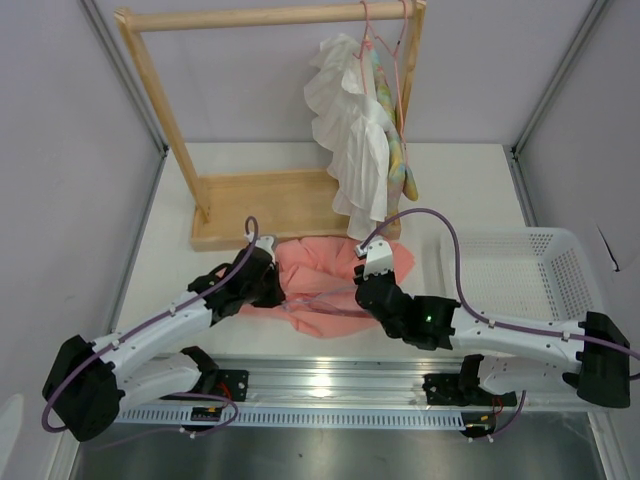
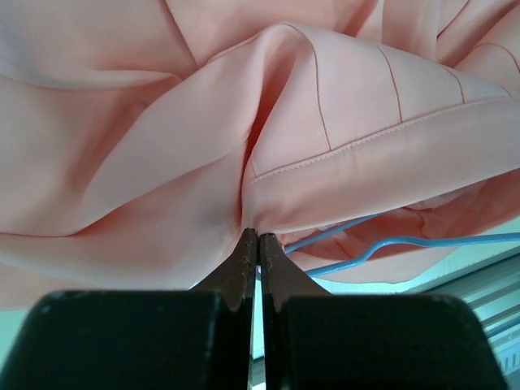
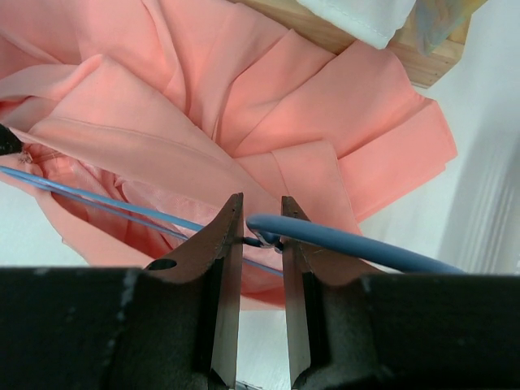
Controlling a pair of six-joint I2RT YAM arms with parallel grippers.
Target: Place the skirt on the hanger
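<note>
The salmon-pink pleated skirt (image 1: 320, 280) lies crumpled on the table between my two arms, in front of the rack base. My left gripper (image 1: 270, 285) is at its left edge, shut on a fold of the skirt (image 2: 325, 122) by the stitched hem; the fingertips (image 2: 248, 252) pinch the cloth. The light-blue wire hanger (image 2: 382, 244) runs inside the skirt. My right gripper (image 1: 368, 272) is at the skirt's right side, shut on the hanger's twisted neck (image 3: 264, 240); its hook (image 3: 349, 242) sticks out to the right over the skirt (image 3: 325, 106).
A wooden clothes rack (image 1: 260, 215) stands behind the skirt. A white ruffled garment (image 1: 350, 130) and a pastel garment (image 1: 400, 165) hang from it on pink-red hangers (image 1: 385, 40). A white mesh basket (image 1: 520, 270) stands at the right.
</note>
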